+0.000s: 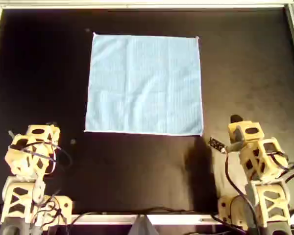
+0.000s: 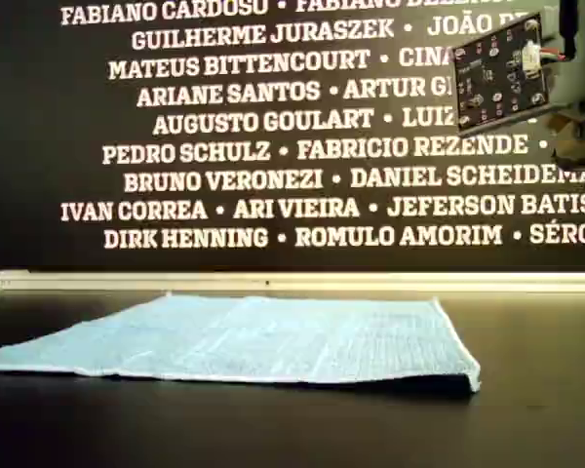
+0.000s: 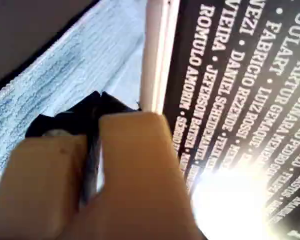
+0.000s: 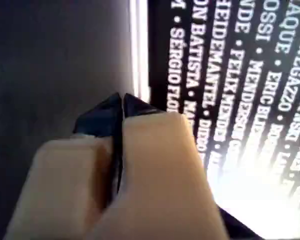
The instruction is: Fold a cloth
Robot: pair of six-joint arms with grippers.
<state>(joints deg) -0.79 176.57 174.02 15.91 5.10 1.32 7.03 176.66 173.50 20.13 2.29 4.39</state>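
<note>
The light-blue cloth [image 1: 144, 84] lies flat and spread out as a square on the black table, toward the far side. It also shows in the exterior view [image 2: 244, 339] and in the first wrist view [image 3: 65, 75]. My first gripper [image 3: 96, 107] is shut and empty, at the overhead view's lower left [image 1: 50, 127], clear of the cloth's near corner. My second gripper [image 4: 122, 104] is shut and empty, at the overhead view's lower right [image 1: 235, 120], just off the cloth's near right corner. The second wrist view shows bare table and the wall, no cloth.
A pale rail [image 1: 137, 5] runs along the table's far edge, with side rails at both ends. Behind it stands a black wall with white names [image 2: 302, 146]. A small circuit board [image 2: 502, 73] on an arm hangs at the exterior view's upper right. Cables trail by both arm bases.
</note>
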